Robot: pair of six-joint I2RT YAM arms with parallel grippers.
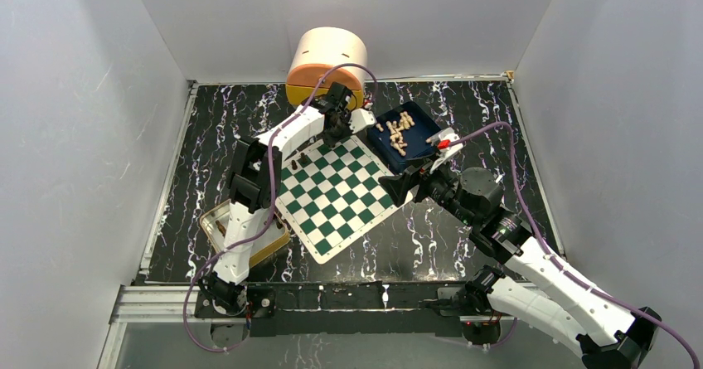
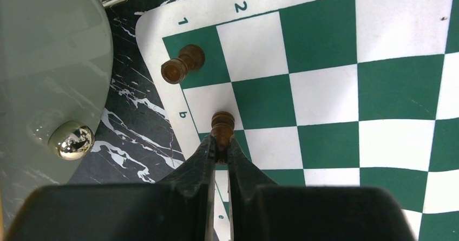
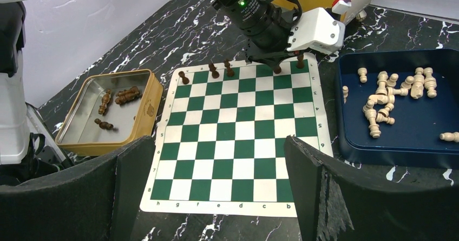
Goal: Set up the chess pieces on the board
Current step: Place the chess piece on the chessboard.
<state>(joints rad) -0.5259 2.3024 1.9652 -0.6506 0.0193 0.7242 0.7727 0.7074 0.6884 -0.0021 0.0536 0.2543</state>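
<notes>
Pinched in left end effector (image 2: pixel 221 143): dark chess piece (image 2: pixel 222 123), upright at the lettered edge of the chessboard (image 2: pixel 325 89), near a second dark piece (image 2: pixel 182 65) on the corner square. Spread wide beside the chessboard: right end effector (image 3: pixel 217 143). In tan-rimmed tin (image 3: pixel 154 97), loose dark chessmen (image 3: pixel 127 95); in blue tray (image 3: pixel 346 143), pale chessmen (image 3: pixel 379 108).

Overhead, two wrist views (all share board (image 1: pixel 332 203))

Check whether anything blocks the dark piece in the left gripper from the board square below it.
Nothing visible does. The left gripper holds a dark chessman over bare board squares; the other chessman nearby stands apart on the corner square.
</notes>
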